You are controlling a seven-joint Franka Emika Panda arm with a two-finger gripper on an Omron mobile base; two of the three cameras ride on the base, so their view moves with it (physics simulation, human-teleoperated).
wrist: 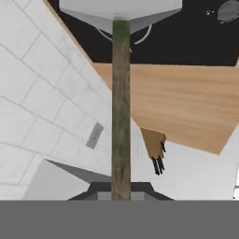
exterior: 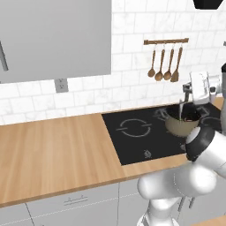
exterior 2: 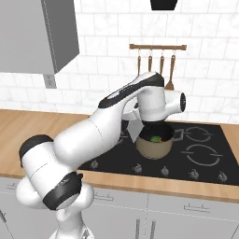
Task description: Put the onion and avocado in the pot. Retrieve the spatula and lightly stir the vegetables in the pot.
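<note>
My gripper (exterior: 187, 92) is shut on the thin handle (wrist: 120, 107) of the spatula, above the pot. In the hand view the handle runs straight away from my gripper (wrist: 120, 192) to the flat grey blade (wrist: 120, 8). The tan pot (exterior: 182, 126) stands on the black cooktop, and the spatula's blade is still outside it. From the right base view the pot (exterior 2: 154, 145) holds the green avocado (exterior 2: 153, 138) and a small orange-red bit, likely the onion (exterior 2: 164, 138). The grey blade (exterior 2: 134, 128) shows at the pot's left rim. My forearm hides the fingers there.
The black cooktop (exterior: 134, 132) is set into a wooden counter (exterior: 53, 150). Wooden spoons and a turner hang on a rail (exterior: 165, 42) on the tiled wall behind the pot. A grey wall cabinet (exterior: 53, 35) hangs at upper left. Knobs (exterior 2: 164, 171) line the cooktop's front.
</note>
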